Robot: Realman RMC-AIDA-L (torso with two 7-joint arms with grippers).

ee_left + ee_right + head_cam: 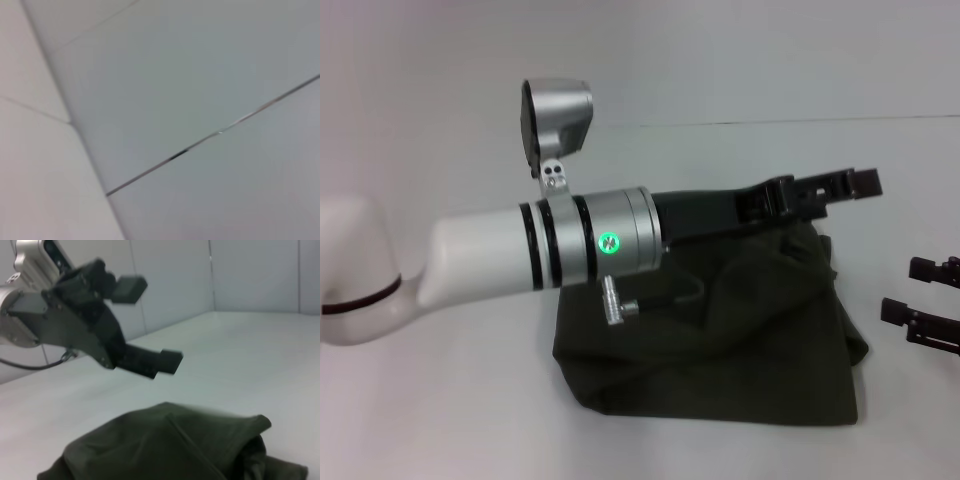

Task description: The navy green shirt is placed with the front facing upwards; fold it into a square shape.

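**Q:** Where did things stand with the fold?

**A:** The navy green shirt (pixel 720 330) lay on the white table (pixel 440 420) as a compact, roughly squarish bundle, already folded over on itself, edges lumpy and the far right corner bunched. I judged the folding nearly done; only squaring up remained.

**Q:** Your left gripper?

**A:** My left gripper (pixel 825 188) hung raised over the far edge of the shirt, fingers spread apart and holding nothing. The right wrist view showed it plainly (pixel 150 325), clear of the cloth with air beneath it.

**Q:** And the right?

**A:** My right gripper (pixel 930 295) sat at the right side, just off the shirt's right edge, fingers parted, nothing between them.

**Q:** Next move, as you read it?

**A:** Either draw both arms away, or come back down to flatten the bunched corner. The second would call for a low, flat approach so the layers weren't dragged open.

**Q:** Counts?

**A:** One shirt. Two grippers, both empty. One table. No lettering or collar was visible in this state. My left wrist camera showed only bare pale panels, nothing useful.
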